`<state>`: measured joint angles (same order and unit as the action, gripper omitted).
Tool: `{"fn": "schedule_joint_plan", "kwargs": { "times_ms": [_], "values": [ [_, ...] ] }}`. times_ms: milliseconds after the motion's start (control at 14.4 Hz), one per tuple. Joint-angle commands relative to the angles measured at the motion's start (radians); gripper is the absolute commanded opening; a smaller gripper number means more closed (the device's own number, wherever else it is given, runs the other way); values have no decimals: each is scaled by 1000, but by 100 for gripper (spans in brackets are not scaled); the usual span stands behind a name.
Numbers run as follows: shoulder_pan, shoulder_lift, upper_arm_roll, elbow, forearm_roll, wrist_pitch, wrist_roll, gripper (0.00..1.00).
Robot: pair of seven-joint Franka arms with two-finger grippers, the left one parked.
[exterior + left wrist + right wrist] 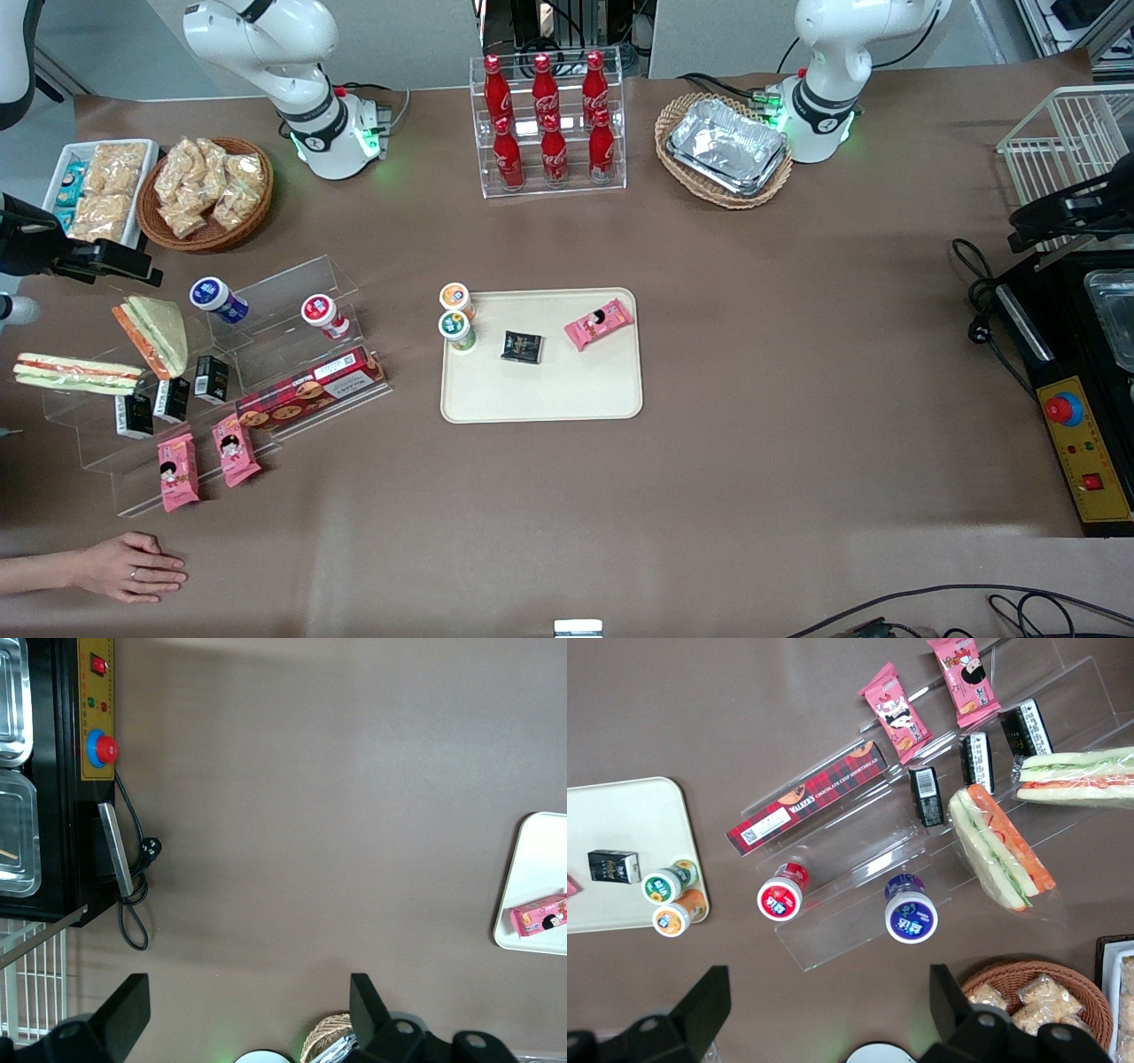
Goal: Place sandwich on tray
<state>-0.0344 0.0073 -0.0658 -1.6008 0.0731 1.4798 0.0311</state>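
From the front, the sandwich is a long, thin plastic-wrapped bar of pale bread with a red stripe and a green one running along its edge. It rests on a clear acrylic display stand at the working arm's end of the table, beside a triangular sandwich. The gripper hangs above the table, farther from the front camera than the sandwich and not touching it — its dark body points toward the triangular sandwich. The cream tray lies mid-table, well apart from the sandwich, holding two small cups, a black packet and a pink snack pack.

The left wrist view catches only one rounded end of the tray with the pink snack pack on it.

In the right wrist view the gripper has its two fingers spread wide with nothing between them. The sandwich lies on the stand's clear shelf, near three small black packets — well clear of the fingers.
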Motion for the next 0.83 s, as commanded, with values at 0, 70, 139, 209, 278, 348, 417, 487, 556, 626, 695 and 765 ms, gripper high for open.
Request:
{"fn": "schedule_joint_plan", "kwargs": {
  "times_ms": [0,70,139,209,278,348,417,487,556,626,695,765],
  "values": [
    [-2,0,-2,7,14,-10,-17,100],
    [-4,-1,-2,7,16,-13,-17,100],
    [-7,0,-2,10,19,-13,-17,100],
    [-7,0,-3,10,19,-16,-19,100],
    [-7,-1,-3,10,17,-19,-26,100],
    [-4,-4,-3,9,13,-19,-52,100],
    [-4,-4,-3,8,11,-19,-66,100],
    [-5,-6,-3,8,11,-19,-71,100],
    [-7,-4,-3,10,7,-18,-73,100],
    [-4,-4,-3,10,2,-16,-86,100],
    [-2,-3,-2,10,-18,-15,-105,100],
    [1,-3,-2,10,-39,-13,-111,100]
  ]
}}
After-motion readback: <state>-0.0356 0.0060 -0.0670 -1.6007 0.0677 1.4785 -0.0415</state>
